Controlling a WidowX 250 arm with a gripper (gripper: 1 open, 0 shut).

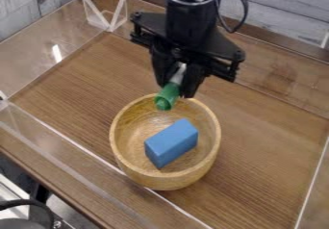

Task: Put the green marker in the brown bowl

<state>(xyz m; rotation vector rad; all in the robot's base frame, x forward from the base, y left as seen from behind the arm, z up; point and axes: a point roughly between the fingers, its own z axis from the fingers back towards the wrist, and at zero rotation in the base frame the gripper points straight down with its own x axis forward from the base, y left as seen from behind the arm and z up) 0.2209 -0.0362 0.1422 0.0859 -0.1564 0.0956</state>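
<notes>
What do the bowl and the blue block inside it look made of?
The brown bowl looks like light wood with a matte finish: faint grain, thick turned rim. The blue block has flat, even colour and no grain, so probably painted wood or plastic; I can't tell which.

1. No text, label, brand, number or sign can be read anywhere in the camera view.
2. The green marker [172, 90], just above the centre, shows its green cap and a little pale barrel; any print there is too small and too hidden to make out.
3. The blue block [171, 142], toward six o'clock from the marker inside the brown bowl [126, 148], has plain faces with no marking.
4. The black gripper [183, 79] and the arm housing toward twelve o'clock perhaps carry small marks, but at this sharpness nothing legible stands on them.
</notes>
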